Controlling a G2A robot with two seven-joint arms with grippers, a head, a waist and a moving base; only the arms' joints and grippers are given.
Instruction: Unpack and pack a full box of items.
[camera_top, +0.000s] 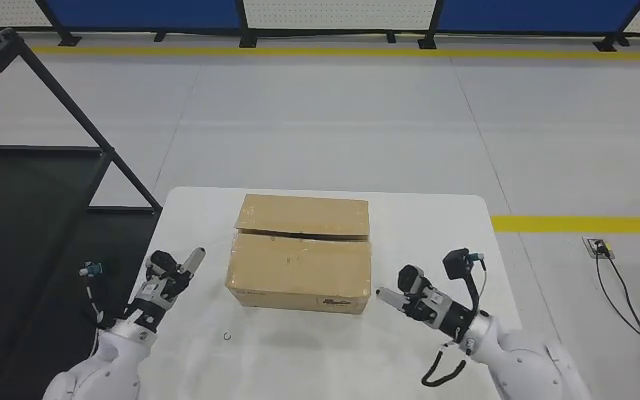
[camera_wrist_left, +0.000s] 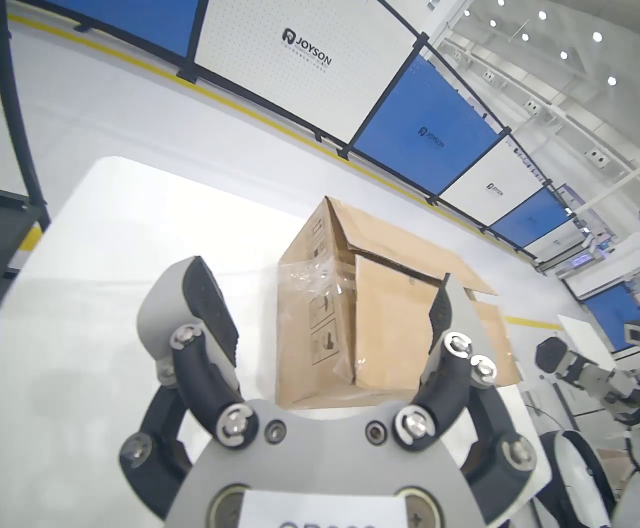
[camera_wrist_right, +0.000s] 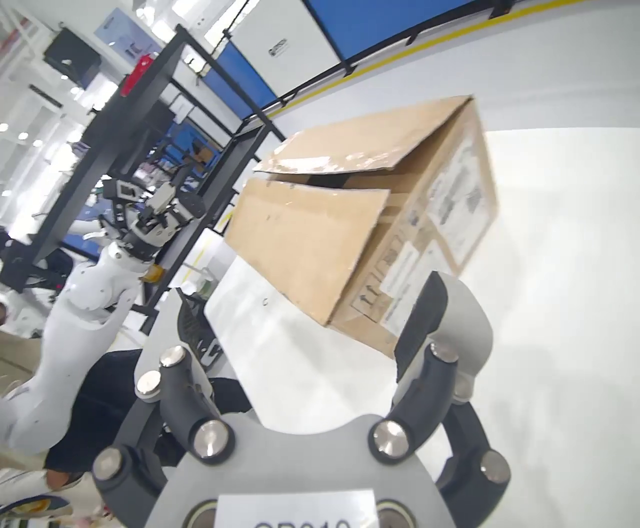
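So the cardboard box (camera_top: 300, 255) is sitting pretty much dead centre on the white table (camera_top: 200, 215); its 2 top flaps are folded down but not sealed, with a dark gap running between them, and the flap on the side away from the robot sits a bit higher than the other one.

Left gripper (camera_top: 180, 266) is off the box's left end, near it but not touching; jaws spread wide, nothing between them. From the left wrist view that gripper (camera_wrist_left: 322, 280) points at the same end of the box, where crumpled clear tape (camera_wrist_left: 310, 272) hangs over the edge.

Right gripper (camera_top: 392, 297) is just off the box's front right corner, also apart from the cardboard; jaws open here too, holding nothing. In the right wrist view the gripper (camera_wrist_right: 310, 295) faces the box's right end, which carries a few paper labels (camera_wrist_right: 450, 200).

There's a tiny dark speck (camera_top: 228, 335) on the table in front of the box's left corner; can't tell what it is.

Further out, a black metal frame (camera_top: 60, 110) stands on the floor left of the box; a yellow floor line (camera_top: 560, 223) runs off to the box's right; blue and white wall panels (camera_top: 150, 12) stand well behind it.
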